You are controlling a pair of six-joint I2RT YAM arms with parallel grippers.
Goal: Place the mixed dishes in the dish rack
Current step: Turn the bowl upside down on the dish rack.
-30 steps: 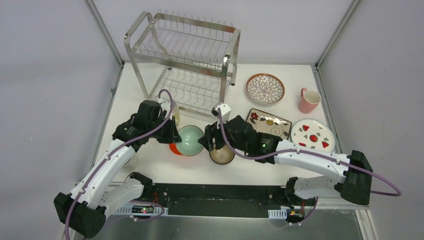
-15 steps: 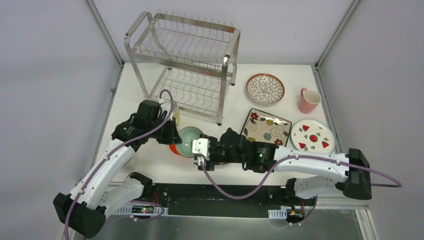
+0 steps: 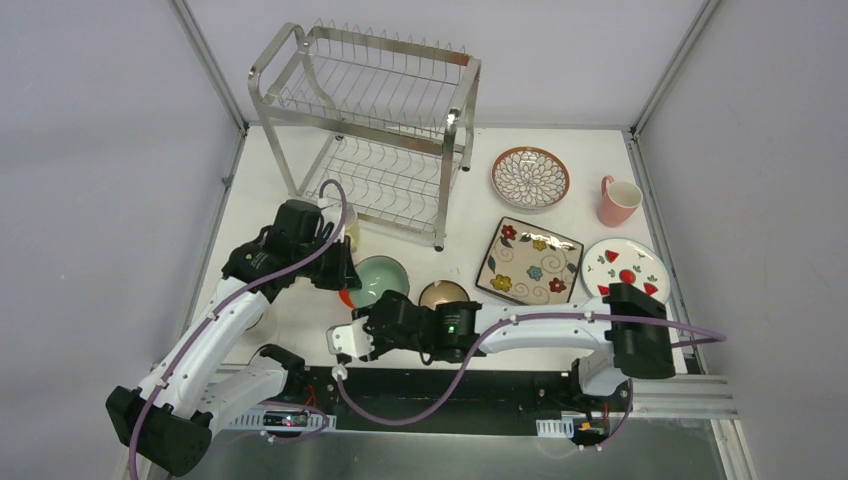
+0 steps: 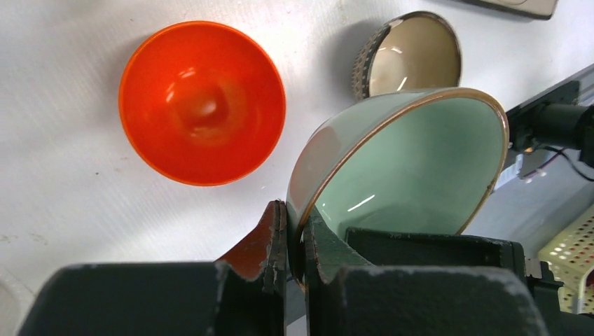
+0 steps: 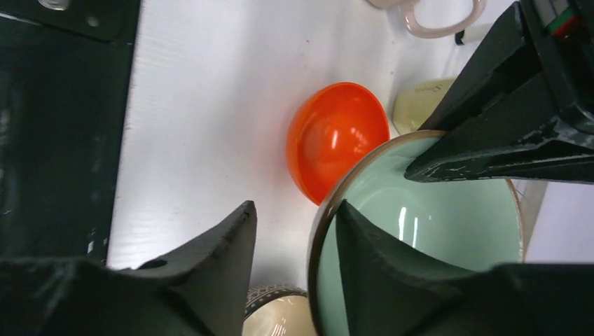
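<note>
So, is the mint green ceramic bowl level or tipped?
Tipped: the mint green bowl hangs tilted, its rim pinched in the left claw.

The mint bowl [image 4: 413,161] is pale green inside, with a thin brown line round its rim. Just left of it, the orange bowl [image 4: 202,101] is bright, shiny orange all over. To the right, the tan bowl [image 4: 413,56] is cream inside and has dark dots outside.

Further right, the square plate [image 3: 529,260] is cream with red, yellow and blue flowers and brown curls. The white plate [image 3: 625,267] has red shapes and tiny green marks. Far back, the round plate [image 3: 530,177] has a brown rim and white petals. The mug [image 3: 619,201] beside it is pink.

The dish rack [image 3: 375,110] is shiny silver. The table [image 3: 600,150] is white. The robot arms [image 3: 540,325] are white and black, with purple cables [image 3: 333,183].
</note>
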